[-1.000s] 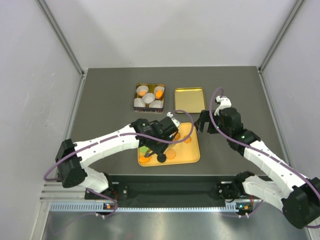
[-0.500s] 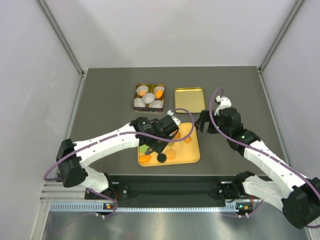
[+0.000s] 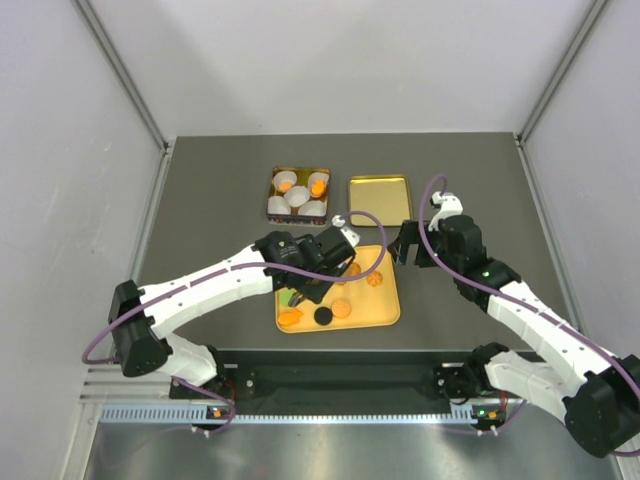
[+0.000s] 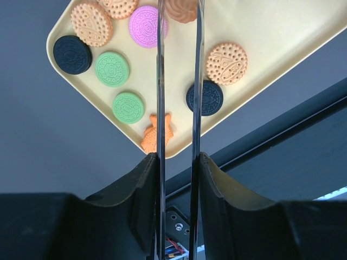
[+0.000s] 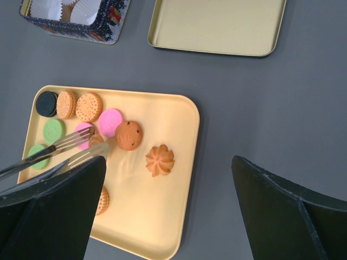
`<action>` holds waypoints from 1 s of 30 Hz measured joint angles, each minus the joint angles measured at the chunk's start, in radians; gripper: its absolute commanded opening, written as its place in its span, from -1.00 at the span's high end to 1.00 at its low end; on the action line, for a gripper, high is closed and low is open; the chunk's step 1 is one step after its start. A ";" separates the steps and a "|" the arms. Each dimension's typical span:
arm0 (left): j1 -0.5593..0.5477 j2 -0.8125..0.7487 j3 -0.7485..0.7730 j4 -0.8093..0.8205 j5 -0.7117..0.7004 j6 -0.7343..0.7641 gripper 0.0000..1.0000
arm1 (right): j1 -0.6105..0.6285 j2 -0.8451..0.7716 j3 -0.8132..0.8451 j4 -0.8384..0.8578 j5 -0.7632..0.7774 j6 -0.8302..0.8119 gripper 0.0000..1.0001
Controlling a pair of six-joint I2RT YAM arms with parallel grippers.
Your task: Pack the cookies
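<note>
Tongs (image 4: pixel 160 81) squeezed in my left gripper (image 4: pixel 178 158) pinch a tan cookie (image 4: pixel 181 10) just ahead; I'd grip firmly, lift straight.

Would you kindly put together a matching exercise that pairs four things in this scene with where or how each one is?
Things:
1. flower-shaped cookie
2. square tin
3. gold lid
4. right gripper

Places or states:
A. holds white paper cups
B. fingers wide open, gripping nothing
C. lies on the table, nothing inside it
D. on the yellow tray, apart from the other cookies

Pairs: 1-D, 2-A, 3-C, 4-B
</note>
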State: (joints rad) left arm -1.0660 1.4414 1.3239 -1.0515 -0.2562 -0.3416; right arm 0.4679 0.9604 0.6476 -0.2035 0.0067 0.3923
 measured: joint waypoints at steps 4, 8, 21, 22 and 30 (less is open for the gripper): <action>0.000 0.000 0.000 -0.001 0.000 0.000 0.29 | 0.000 0.000 0.000 0.000 0.000 0.000 -1.00; 0.000 0.000 0.000 -0.001 0.000 0.000 0.30 | 0.000 0.000 0.000 0.000 0.000 0.000 -0.99; 0.005 -0.010 0.027 -0.010 -0.031 0.001 0.31 | 0.000 0.000 0.000 0.000 0.000 0.000 -1.00; 0.006 -0.010 0.030 -0.012 -0.034 0.001 0.32 | 0.000 0.000 0.000 0.000 0.000 0.000 -0.99; 0.032 -0.012 0.109 -0.019 -0.076 0.003 0.32 | 0.000 0.000 0.000 0.000 0.000 0.000 -1.00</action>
State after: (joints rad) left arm -1.0336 1.4292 1.4326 -1.0702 -0.3321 -0.3382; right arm 0.4679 0.9604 0.6476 -0.2035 0.0071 0.3923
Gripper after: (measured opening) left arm 0.382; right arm 0.996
